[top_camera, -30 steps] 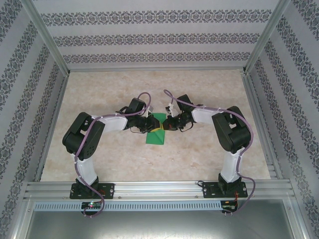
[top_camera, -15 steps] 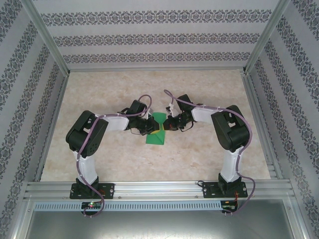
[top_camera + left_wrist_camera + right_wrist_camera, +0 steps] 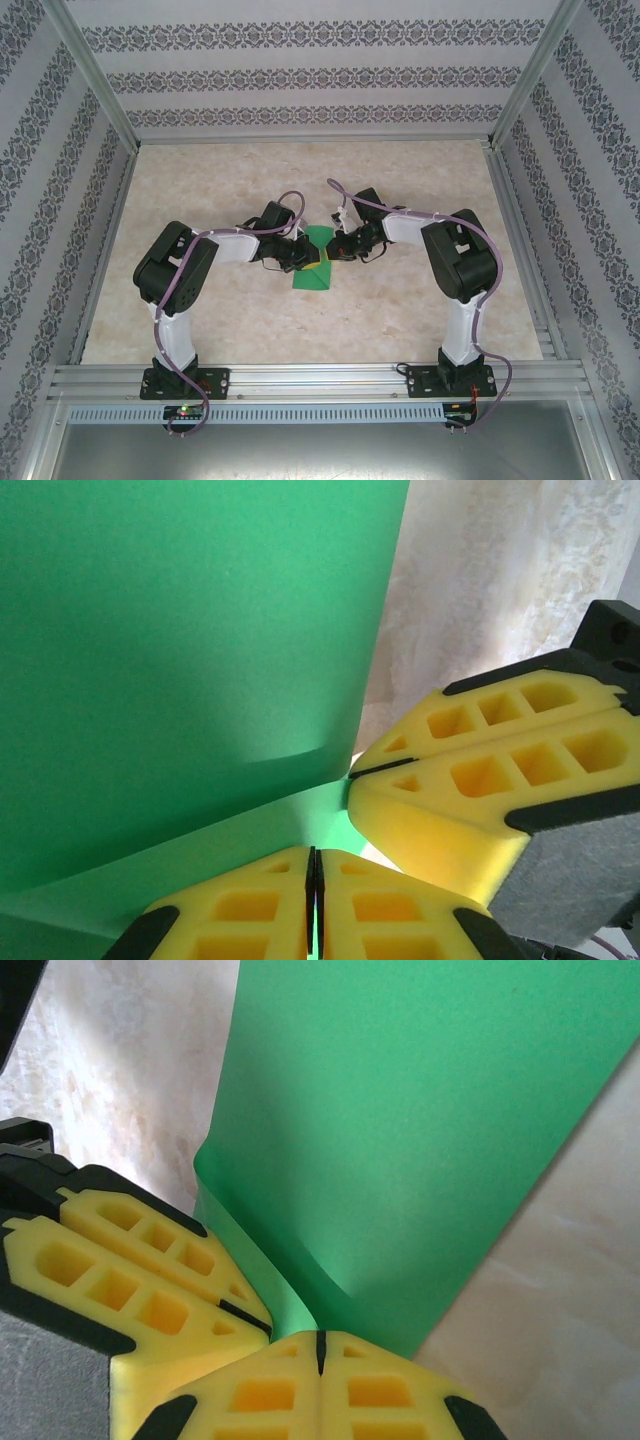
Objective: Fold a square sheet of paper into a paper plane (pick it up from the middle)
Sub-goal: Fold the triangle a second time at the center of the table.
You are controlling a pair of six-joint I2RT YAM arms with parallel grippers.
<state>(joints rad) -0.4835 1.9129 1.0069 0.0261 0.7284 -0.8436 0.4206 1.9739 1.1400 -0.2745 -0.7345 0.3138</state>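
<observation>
Only the right gripper is clamped on the middle of the square sheet of paper (at the centre of the table), with the left gripper still slightly open there, so the pick-up is not yet in hand; next, open the right and close the left, keeping both low at the paper.

Under me lies a beige marbled tabletop, with damask-striped wall panels and aluminium frame rails around it.

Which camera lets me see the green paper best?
The top external view: the green paper shows most of its outline, though small. The wrist views are so close that it runs off frame, bent near the yellow fingers.
</observation>
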